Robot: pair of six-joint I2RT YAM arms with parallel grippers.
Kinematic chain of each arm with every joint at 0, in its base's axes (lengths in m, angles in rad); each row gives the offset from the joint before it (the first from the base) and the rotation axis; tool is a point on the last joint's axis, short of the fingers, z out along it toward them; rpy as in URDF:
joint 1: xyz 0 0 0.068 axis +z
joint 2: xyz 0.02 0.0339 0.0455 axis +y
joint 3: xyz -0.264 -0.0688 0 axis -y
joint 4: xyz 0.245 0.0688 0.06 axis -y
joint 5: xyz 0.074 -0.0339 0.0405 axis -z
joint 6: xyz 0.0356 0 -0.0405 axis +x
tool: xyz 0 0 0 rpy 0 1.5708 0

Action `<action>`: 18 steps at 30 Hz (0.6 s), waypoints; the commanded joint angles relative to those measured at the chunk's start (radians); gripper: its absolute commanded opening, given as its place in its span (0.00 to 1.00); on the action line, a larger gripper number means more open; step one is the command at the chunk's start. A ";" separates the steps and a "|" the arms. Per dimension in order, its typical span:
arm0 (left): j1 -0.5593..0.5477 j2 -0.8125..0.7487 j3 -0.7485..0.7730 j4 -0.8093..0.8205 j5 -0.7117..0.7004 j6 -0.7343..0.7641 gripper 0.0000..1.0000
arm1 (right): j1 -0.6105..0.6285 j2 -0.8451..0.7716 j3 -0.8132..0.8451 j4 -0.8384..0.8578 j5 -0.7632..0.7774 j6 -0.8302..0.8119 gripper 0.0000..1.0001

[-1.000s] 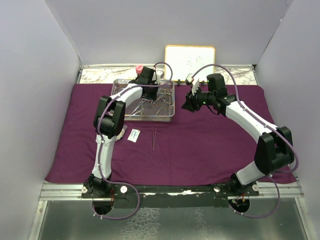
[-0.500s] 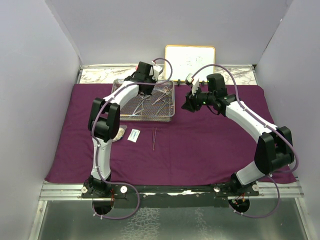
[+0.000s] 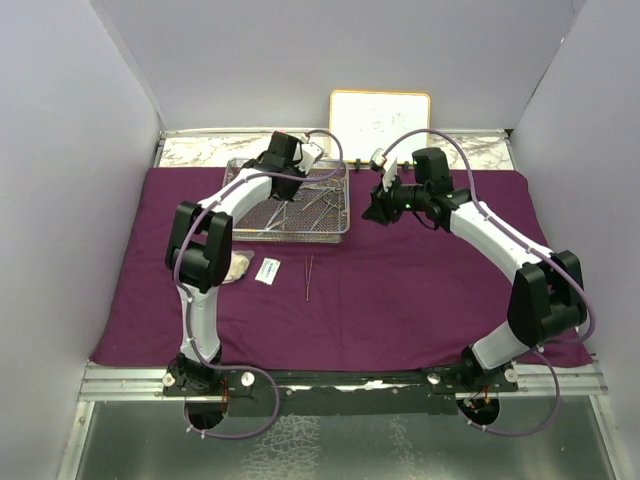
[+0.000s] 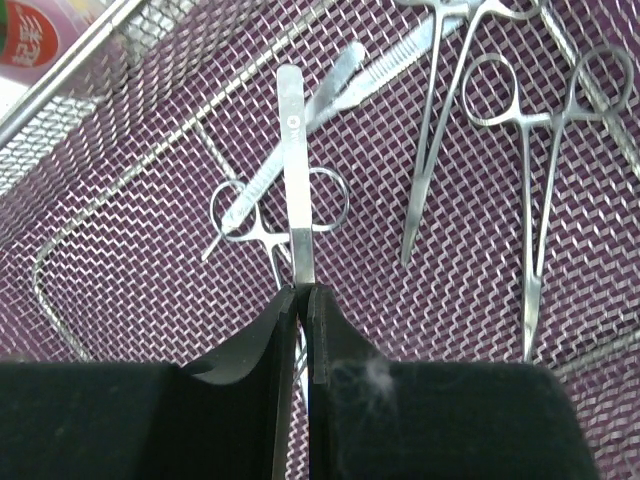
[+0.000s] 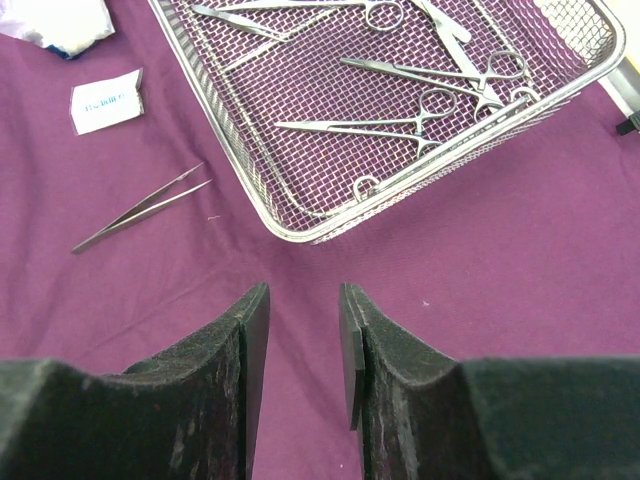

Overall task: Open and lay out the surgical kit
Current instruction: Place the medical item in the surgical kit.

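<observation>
The silver wire-mesh tray (image 3: 285, 240) sits on the dark purple cloth (image 3: 420, 290) at the back left of centre. My left gripper (image 3: 284, 190) hovers over the tray; in the left wrist view it (image 4: 300, 292) is shut on a flat steel forceps strip (image 4: 290, 170) that stands out from the pads. Ring-handled clamps (image 4: 545, 180) and a second ring-handled tool (image 4: 240, 215) lie on the mesh. My right gripper (image 3: 378, 212) is open and empty above the bare cloth, right of the tray (image 5: 300, 232). Slim forceps (image 3: 308, 277), a white packet (image 3: 267, 271) and gauze (image 3: 238, 268) lie on the cloth.
A framed whiteboard (image 3: 380, 118) leans at the back wall. A bottle with a red-and-white label (image 4: 35, 35) stands just outside the tray's rim. Grey walls close in left, right and back. A metal rail (image 3: 350, 380) runs along the near edge.
My left arm's elbow has swung left and its wrist has shifted toward the tray's back-left part. The right arm has barely moved.
</observation>
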State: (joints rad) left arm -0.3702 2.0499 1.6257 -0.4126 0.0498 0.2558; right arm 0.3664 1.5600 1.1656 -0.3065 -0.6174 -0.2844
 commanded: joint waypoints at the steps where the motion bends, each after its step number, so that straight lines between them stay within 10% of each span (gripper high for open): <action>1: 0.004 -0.129 -0.052 -0.017 0.036 0.098 0.00 | -0.003 0.009 -0.007 0.009 -0.039 0.003 0.34; 18: -0.001 -0.550 -0.375 -0.001 0.379 0.689 0.00 | -0.011 -0.072 -0.043 0.095 -0.093 0.133 0.36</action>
State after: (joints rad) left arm -0.3676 1.5658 1.2621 -0.3763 0.2981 0.7174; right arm 0.3641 1.5246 1.1076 -0.2394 -0.6193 -0.1654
